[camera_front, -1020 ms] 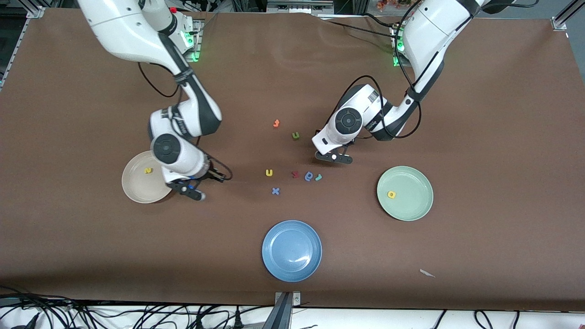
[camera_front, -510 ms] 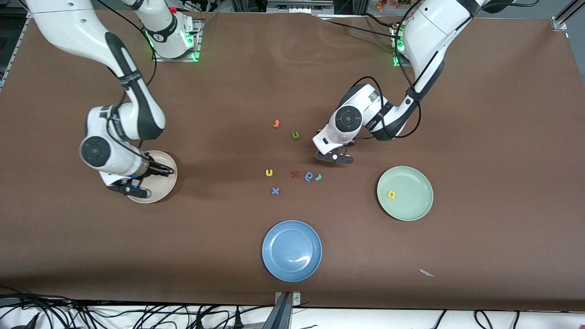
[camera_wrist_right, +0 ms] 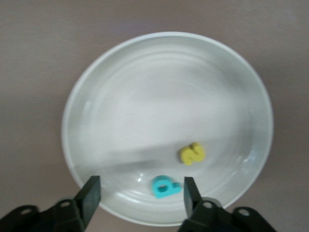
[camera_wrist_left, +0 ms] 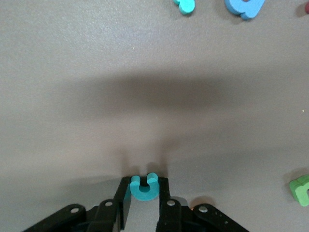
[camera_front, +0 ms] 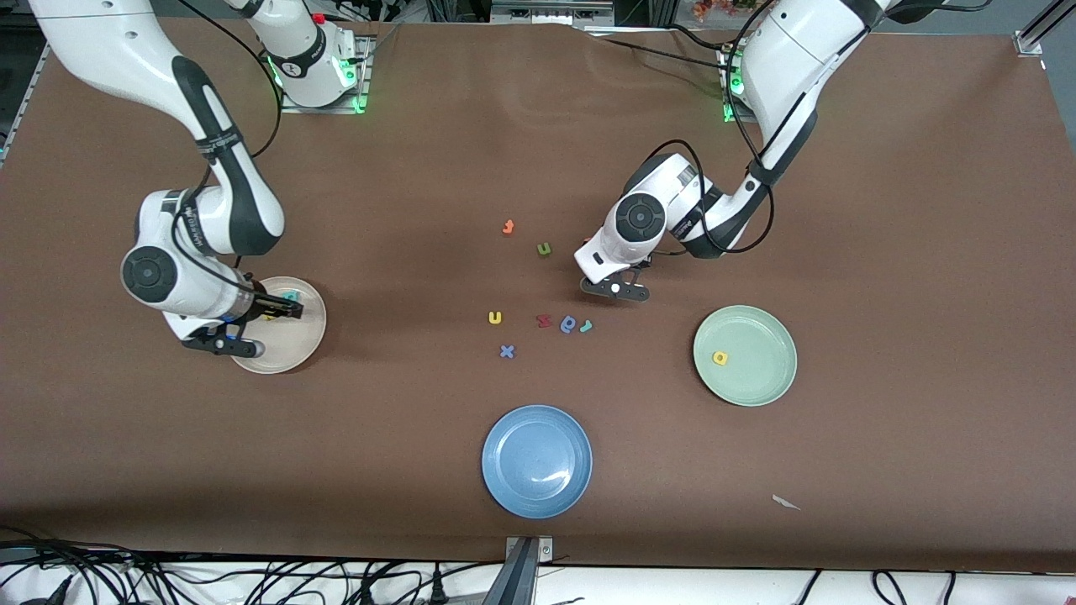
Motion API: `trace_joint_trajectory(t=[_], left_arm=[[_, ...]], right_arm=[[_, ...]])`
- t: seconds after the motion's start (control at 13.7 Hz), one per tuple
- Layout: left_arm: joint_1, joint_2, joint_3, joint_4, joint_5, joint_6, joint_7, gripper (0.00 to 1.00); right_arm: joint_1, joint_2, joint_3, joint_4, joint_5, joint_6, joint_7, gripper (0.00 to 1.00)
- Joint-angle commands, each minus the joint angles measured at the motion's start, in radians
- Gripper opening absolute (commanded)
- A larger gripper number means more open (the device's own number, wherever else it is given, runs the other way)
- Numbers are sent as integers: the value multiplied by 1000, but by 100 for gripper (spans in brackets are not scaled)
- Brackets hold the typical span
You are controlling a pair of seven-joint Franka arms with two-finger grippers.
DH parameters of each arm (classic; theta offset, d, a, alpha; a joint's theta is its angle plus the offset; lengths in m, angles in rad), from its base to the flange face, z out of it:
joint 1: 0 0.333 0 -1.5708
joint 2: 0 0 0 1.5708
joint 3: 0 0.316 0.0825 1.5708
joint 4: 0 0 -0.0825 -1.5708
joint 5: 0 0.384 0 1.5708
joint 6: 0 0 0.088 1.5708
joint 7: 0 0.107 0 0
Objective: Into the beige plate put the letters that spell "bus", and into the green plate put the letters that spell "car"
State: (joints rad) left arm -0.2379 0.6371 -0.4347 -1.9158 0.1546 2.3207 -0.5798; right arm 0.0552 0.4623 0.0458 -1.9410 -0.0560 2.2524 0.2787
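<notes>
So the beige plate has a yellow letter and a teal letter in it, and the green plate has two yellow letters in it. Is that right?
Nearly. The beige plate does hold a yellow letter and a teal letter, as the right wrist view shows. But the green plate has only one yellow letter in it, not two; the front view shows that.

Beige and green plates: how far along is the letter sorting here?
Done: the teal "b" and yellow "s" lie in the beige plate, under the open right gripper; the yellow "a" lies in the green plate. In hand: the left gripper is shut on the teal "c" at the table. Left: the yellow "u" and teal "r" on the table.
</notes>
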Motion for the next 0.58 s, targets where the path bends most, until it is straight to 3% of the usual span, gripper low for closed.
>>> trace_joint_trajectory(t=[0.0,0.22,0.51], left_arm=[[0,-68,2,-16,28,-33,-14,6],[32,-114,5,26,34,-151,73,6],[147,-125,10,53,46,-164,315,6]], right_arm=[[84,-18,0,7,57,7,104,100],[191,22,-3,74,129,9,224,100],[353,97,-3,151,105,94,243,100]])
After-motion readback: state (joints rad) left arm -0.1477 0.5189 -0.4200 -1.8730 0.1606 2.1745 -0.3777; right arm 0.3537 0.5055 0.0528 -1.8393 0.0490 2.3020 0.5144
